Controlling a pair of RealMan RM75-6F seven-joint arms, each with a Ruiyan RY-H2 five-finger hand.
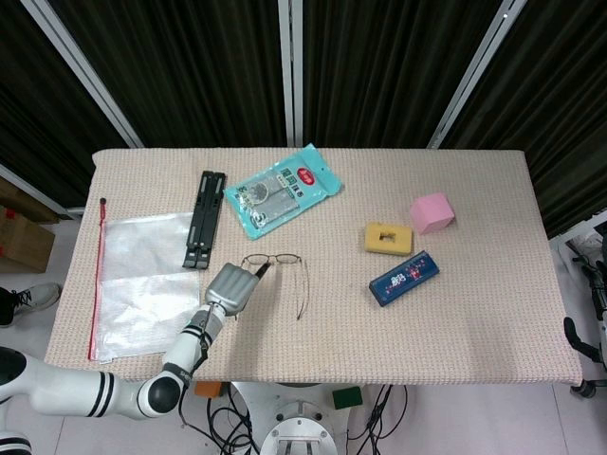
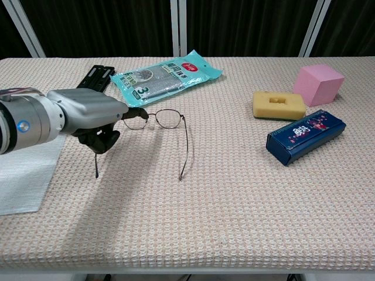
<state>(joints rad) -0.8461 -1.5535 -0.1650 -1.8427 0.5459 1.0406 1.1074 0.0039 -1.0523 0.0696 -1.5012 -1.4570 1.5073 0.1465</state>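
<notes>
From the head view, the left robot hand (image 1: 230,287) lies low on the desk (image 1: 474,322), its fingers reaching toward one o'clock to the left lens of the glasses (image 1: 275,260). The glasses sit open near the desk's middle, temples running toward six o'clock. At nine o'clock of the hand lies a clear zip bag (image 1: 142,284) with a red edge; at twelve o'clock a black folding stand (image 1: 206,218), then a teal packet (image 1: 285,190). At three o'clock, well apart, are a yellow sponge (image 1: 386,238), a pink block (image 1: 432,212) and a blue box (image 1: 404,278).

The chest view shows what the head view cannot: the left robot hand (image 2: 96,117) holds the glasses (image 2: 167,120) by the left temple, one digit reaching over the left lens, other fingers curled underneath. The near temple hangs below the hand. The right robot hand appears in neither view.
</notes>
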